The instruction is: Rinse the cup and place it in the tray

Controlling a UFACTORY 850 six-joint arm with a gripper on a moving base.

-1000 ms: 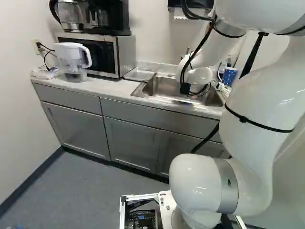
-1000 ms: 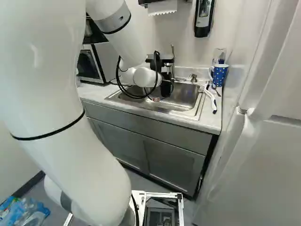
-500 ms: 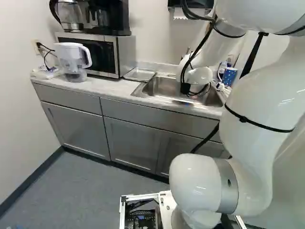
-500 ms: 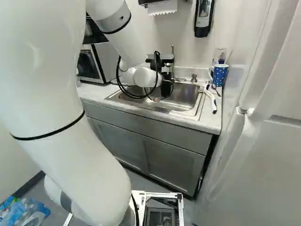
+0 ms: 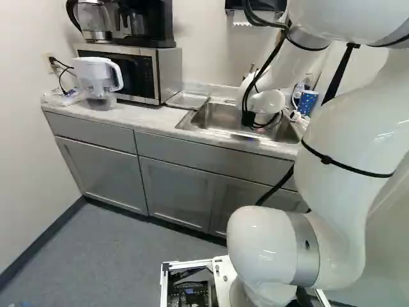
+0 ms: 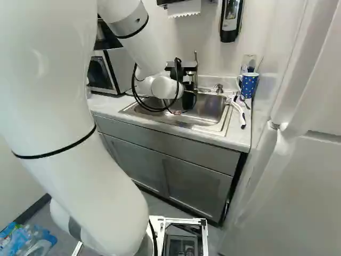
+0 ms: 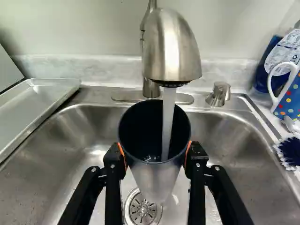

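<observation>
The claw [image 7: 155,152] is gripping the cup [image 7: 155,176], fingers standing cup-wide. Water [image 7: 168,122] is rinsing it; the tray [image 7: 37,105] is waiting for it.

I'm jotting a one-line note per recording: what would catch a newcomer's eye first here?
Probably the stream of water in the wrist view, falling from the faucet into the cup, which the fingers grip from both sides above the sink. After that, the big white arm, filling the right of the left base view and the left of the right one.
</observation>
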